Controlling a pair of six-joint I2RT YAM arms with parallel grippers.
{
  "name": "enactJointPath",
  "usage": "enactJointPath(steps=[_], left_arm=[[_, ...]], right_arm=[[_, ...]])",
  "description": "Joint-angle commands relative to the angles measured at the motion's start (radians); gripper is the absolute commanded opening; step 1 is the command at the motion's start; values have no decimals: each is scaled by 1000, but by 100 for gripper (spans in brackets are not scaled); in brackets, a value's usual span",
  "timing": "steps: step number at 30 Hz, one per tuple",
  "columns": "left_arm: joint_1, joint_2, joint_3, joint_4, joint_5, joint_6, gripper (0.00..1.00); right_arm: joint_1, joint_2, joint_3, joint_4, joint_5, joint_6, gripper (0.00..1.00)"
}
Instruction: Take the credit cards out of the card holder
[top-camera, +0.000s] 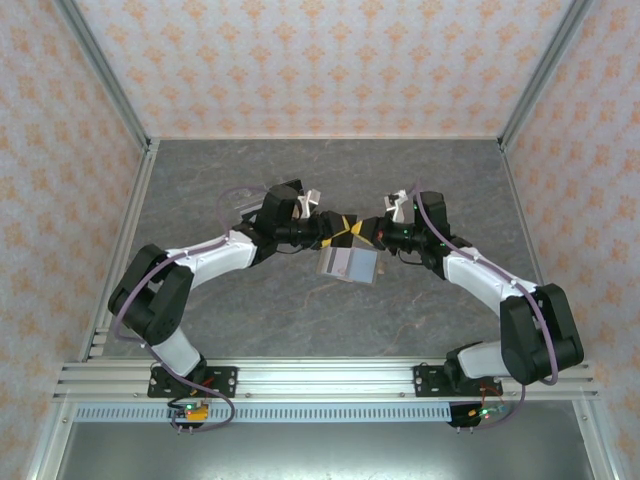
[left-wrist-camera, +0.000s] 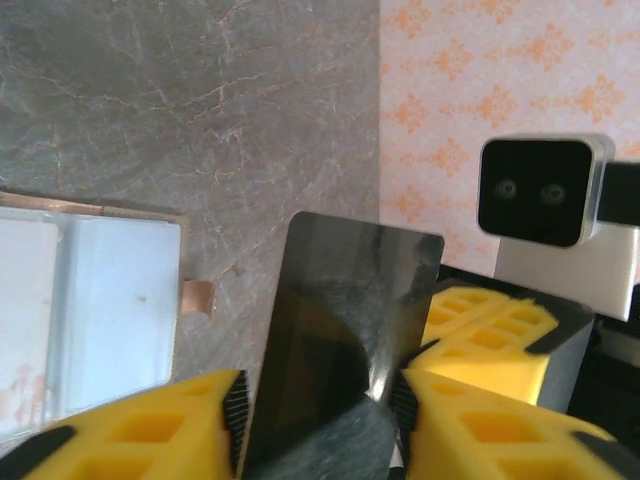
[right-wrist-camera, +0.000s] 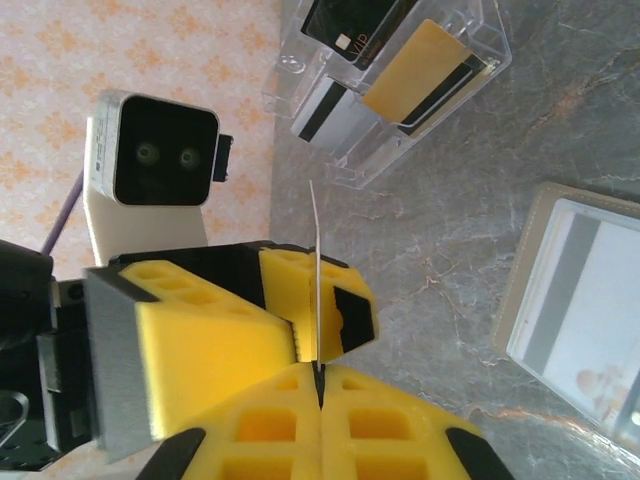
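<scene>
From above, the left gripper (top-camera: 338, 232) and the right gripper (top-camera: 370, 232) are seen tip to tip over the grey table (top-camera: 250, 320). What is held between them cannot be made out there. The card holder (top-camera: 345, 263) is laid open on the table just beneath the two sets of jaws, on the side toward the arm bases.

In the left wrist view, a black card (left-wrist-camera: 350, 300) is held upright before the left gripper (left-wrist-camera: 320, 405). Its jaws are still closing around the card, and their black pads are set beside its two side edges. The right gripper (left-wrist-camera: 425, 345) is met at the card's right edge, its jaws brought together there. The card holder (left-wrist-camera: 100, 310) is shown flat to the left of the jaws (pale blue panels upward, a small tab at its edge).

In the right wrist view, the black card (right-wrist-camera: 315, 260) is seen edge-on as a thin line, pinched between the closed jaws of the right gripper (right-wrist-camera: 318, 365). The left gripper (right-wrist-camera: 300, 320) is placed just beyond those jaw tips, around the card. The card holder (right-wrist-camera: 585, 300) is found on the table to the right of the jaws. A clear tray (right-wrist-camera: 290, 75) of cards is set well beyond them.
</scene>
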Motion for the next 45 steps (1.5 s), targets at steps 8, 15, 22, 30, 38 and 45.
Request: enactJointPath(steps=[8,15,22,30,38,45], left_arm=[[26,-92,-45,70,-11,30,11],[21,-132,27,-228,-167,233,3],[-33,-101,206,-557,-544,529,0],[-28,7,400,-653,-796,939,0],[70,123,590,-812,-635,1329,0],[156,205,674,-878,-563,1506,0]], right_arm=[[-5,-10,40,25,-2,-4,0],[-6,-17,113,-269,193,-158,52],[-5,-23,162,-474,484,-242,85],[-5,-17,183,-502,563,-290,100],[-6,19,200,-506,550,-321,99],[-6,26,215,-516,535,-327,99]])
